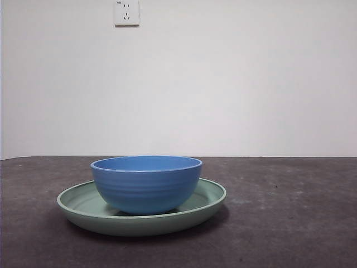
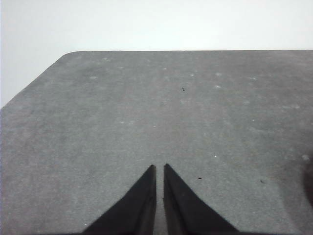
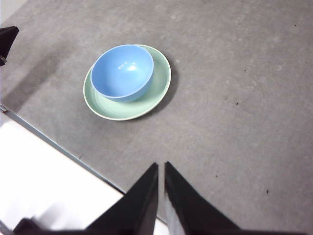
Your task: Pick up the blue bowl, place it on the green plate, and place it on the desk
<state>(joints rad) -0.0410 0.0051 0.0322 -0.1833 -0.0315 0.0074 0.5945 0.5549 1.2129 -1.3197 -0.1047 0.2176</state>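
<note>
- The blue bowl (image 1: 146, 184) is seen standing upright inside the green plate (image 1: 83, 209), and both are carried by the table (image 1: 290, 223).
- In the front view the bowl's base is set on the plate's inner surface, somewhat off centre, so that more bare plate is shown on one side than on the other.
- From the right wrist view the bowl (image 3: 122, 72) is found to be empty, with small highlights on its inner wall, and it is placed toward one edge of the plate (image 3: 159, 85) rather than in the middle.
- The right hand (image 3: 161, 166) is held above the table, well apart from the bowl and plate, which lie ahead of its fingertips; nothing is gripped, and the two black jaws are drawn almost together with only a thin slit between them.
- The left hand (image 2: 159, 168) is held over a bare stretch of the table (image 2: 146, 107), with neither bowl nor plate seen near it; its jaws are likewise nearly closed on nothing, a narrow gap being left between the tips.
- A dark tip (image 3: 7, 41) is seen at the edge of the right wrist view, beyond the plate; what it belongs to cannot be told.
- A white wall socket (image 1: 126, 12) is mounted on the pale wall behind the table.
</note>
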